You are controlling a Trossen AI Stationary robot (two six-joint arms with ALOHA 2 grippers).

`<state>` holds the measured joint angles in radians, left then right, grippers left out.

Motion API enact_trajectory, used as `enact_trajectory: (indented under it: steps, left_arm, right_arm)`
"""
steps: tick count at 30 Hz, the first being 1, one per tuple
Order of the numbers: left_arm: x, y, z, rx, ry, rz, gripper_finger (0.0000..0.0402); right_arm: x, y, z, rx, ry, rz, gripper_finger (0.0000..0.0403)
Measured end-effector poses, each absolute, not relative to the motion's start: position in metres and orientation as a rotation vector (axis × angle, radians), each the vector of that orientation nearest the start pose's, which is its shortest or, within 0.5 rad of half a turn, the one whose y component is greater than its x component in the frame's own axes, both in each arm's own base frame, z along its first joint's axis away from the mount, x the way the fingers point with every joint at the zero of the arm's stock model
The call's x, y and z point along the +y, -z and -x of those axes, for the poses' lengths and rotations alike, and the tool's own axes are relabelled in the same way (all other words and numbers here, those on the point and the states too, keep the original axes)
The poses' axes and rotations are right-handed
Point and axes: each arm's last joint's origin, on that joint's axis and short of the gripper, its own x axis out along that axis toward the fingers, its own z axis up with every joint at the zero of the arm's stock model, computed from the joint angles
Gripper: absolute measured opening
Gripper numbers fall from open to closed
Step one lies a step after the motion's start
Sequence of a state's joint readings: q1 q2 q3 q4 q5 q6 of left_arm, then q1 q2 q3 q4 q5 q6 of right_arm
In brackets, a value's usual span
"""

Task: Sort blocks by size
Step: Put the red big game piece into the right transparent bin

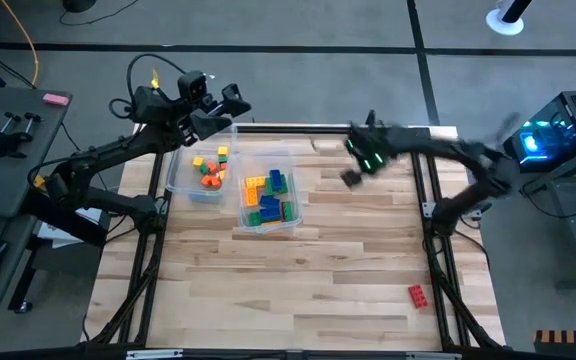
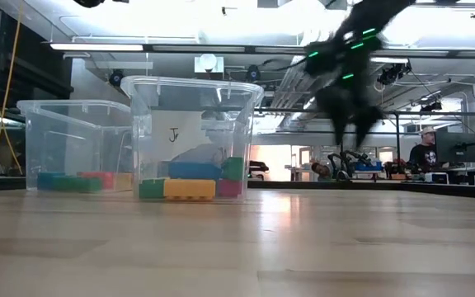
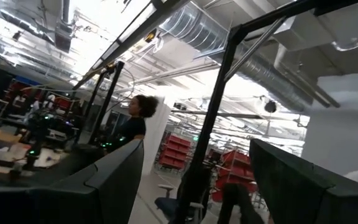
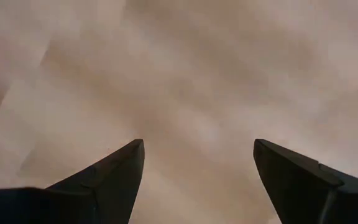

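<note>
- A single red block [image 1: 418, 294] is seen lying alone on the wooden table [image 1: 348, 270], near the front right corner and well apart from everything else.
- Two clear bins are set side by side farther back, left of the middle of the table.
- The nearer, right-hand bin [image 1: 268, 195] is filled with blue, yellow, green and orange blocks [image 1: 271, 197]; in the low view a yellow and a green block are seen along its front wall, with a blue one above them.
- The left-hand bin [image 1: 200, 170] is loaded with smaller orange, yellow, red and green blocks [image 1: 210, 170].
- The right gripper [image 1: 353, 172] is held above the table, right of the bins and toward the far edge; it is blurred in the high and low views.
- In the right wrist view its fingers [image 4: 114, 171] are shown spread wide over bare wood, with nothing between them.
- The left gripper [image 1: 230, 105] is raised beyond the far edge of the left-hand bin, pointing away from the table.
- Its fingers [image 3: 110, 180] are seen wide apart and empty in the left wrist view, aimed into the room.
- A person [image 3: 134, 121] is visible in that room, far behind.
</note>
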<state>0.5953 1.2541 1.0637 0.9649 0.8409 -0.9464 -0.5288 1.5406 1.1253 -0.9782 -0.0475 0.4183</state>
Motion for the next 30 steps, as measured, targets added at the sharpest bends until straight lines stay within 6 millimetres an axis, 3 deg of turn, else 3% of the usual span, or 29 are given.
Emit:
enact_trajectory:
  steps: [6,11,15,18,22,25,26,28,30]
  left_arm:
    - [0.126,-0.423,-0.224,-0.394,0.419,0.400,0.0280]
    - [0.128,-0.422,-0.226,-0.381,0.401,0.420,0.0280]
    - [0.128,-0.422,-0.226,-0.381,0.401,0.420,0.0280]
    - [0.128,-0.422,-0.226,-0.380,0.401,0.421,0.0280]
    - [0.128,-0.421,-0.226,-0.377,0.400,0.425,0.0280]
    - [0.128,-0.421,-0.226,-0.377,0.399,0.426,0.0280]
    - [0.128,-0.421,-0.226,-0.377,0.400,0.426,0.0280]
    - [0.128,-0.421,-0.226,-0.376,0.400,0.426,0.0280]
    - [0.128,-0.421,-0.226,-0.376,0.400,0.426,0.0280]
  right_arm:
    - [-0.019,-0.218,-0.183,1.226,0.651,-1.048,0.0298]
    - [0.041,-0.217,-0.168,1.288,0.618,-1.164,0.0298]
    - [0.071,-0.209,-0.171,1.496,0.570,-1.117,0.0289]
    - [0.087,-0.191,-0.168,1.753,0.525,-0.983,0.0251]
    - [0.103,-0.170,-0.171,1.953,0.438,-0.886,0.0140]
    - [0.113,-0.159,-0.174,1.992,0.404,-0.863,0.0036]
    - [0.116,-0.157,-0.175,1.995,0.417,-0.863,0.0019]
    - [0.120,-0.153,-0.175,2.007,0.446,-0.877,0.0022]
    - [0.123,-0.153,-0.174,2.021,0.445,-0.888,0.0050]
